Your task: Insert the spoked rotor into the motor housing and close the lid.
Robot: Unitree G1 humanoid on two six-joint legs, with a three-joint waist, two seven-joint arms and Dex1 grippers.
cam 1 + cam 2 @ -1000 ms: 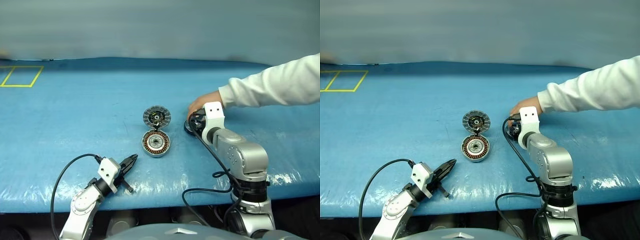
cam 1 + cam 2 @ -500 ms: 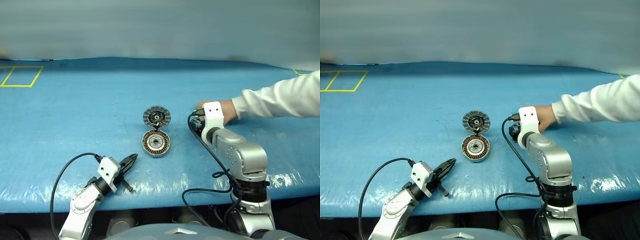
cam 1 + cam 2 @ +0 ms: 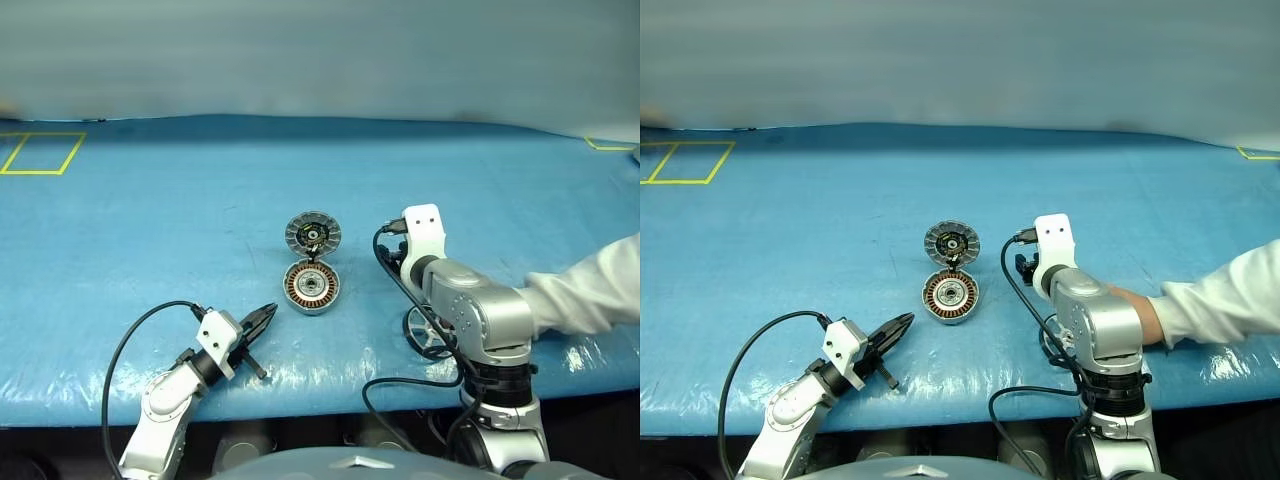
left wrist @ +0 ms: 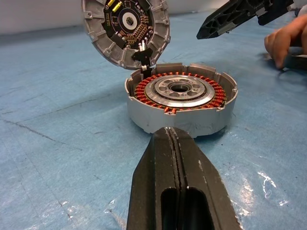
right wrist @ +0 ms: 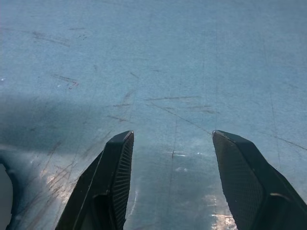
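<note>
The motor housing (image 3: 312, 288) lies mid-table with its copper windings showing, also seen close up (image 4: 181, 98). Its lid (image 3: 313, 232) stands tilted up at the housing's far rim, inner face toward me. My left gripper (image 3: 264, 318) is shut and empty, pointing at the housing from the near left. My right gripper (image 5: 172, 143) is open over bare blue cover, to the right of the lid. The spoked rotor (image 3: 423, 333) lies low beside my right forearm, partly hidden by it. A person's hand (image 3: 1137, 311) in a white sleeve reaches to it.
The table wears a blue cover (image 3: 150, 220). A yellow tape square (image 3: 40, 152) marks the far left and a yellow corner (image 3: 608, 145) the far right. Black cables (image 3: 130, 345) hang from both wrists near the front edge.
The person's hand has drawn back from beside my right gripper to the near right, behind my forearm, and the rotor now shows there. Both my arms stayed still.
</note>
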